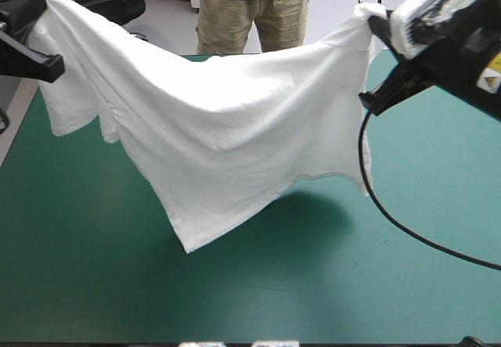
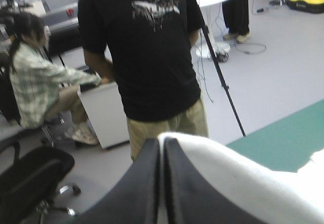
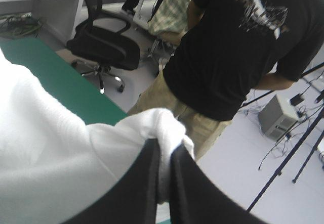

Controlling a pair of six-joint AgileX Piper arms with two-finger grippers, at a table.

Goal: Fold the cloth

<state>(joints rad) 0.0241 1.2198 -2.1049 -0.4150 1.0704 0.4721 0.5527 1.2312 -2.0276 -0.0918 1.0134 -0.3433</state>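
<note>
Aloft, the T-shirt [image 1: 227,143] hangs spread over the teal-green table [image 1: 94,284], its lowest corner toward seven o'clock. The left gripper [image 2: 161,142] at ten o'clock and the right gripper [image 3: 164,147] at two o'clock each pinch an upper corner, fingers nearly together.

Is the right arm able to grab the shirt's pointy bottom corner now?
Probably not: the right gripper is shut on the T-shirt, holding it up, so it isn't free to reach the hanging corner.
</note>
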